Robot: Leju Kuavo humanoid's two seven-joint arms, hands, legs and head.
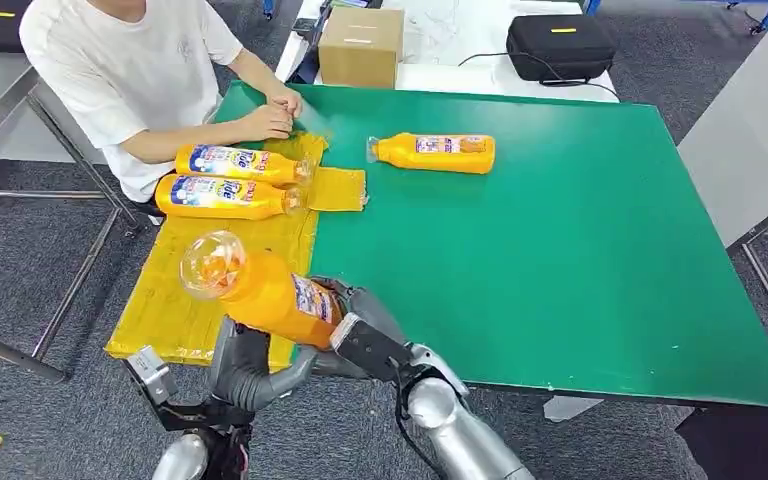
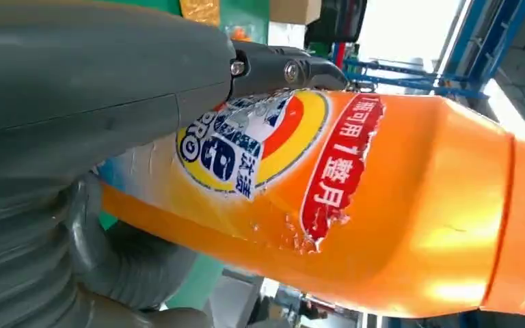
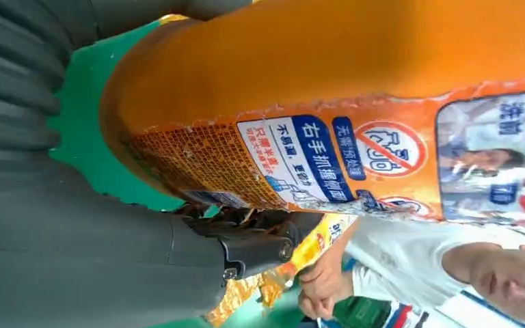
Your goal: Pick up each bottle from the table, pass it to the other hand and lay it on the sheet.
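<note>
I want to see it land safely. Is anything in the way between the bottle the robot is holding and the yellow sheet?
Nothing visible blocks it. The held bottle already hangs over the near part of the yellow sheet, which is bare there. Two laid bottles lie at the sheet's far end, beside the person's hands.

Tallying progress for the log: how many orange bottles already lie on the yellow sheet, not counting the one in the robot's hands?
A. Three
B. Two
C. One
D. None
B: two orange bottles lie side by side on the yellow sheet; a third bottle lies on the green table, and the held bottle is gripped by the left hand and right hand.
</note>
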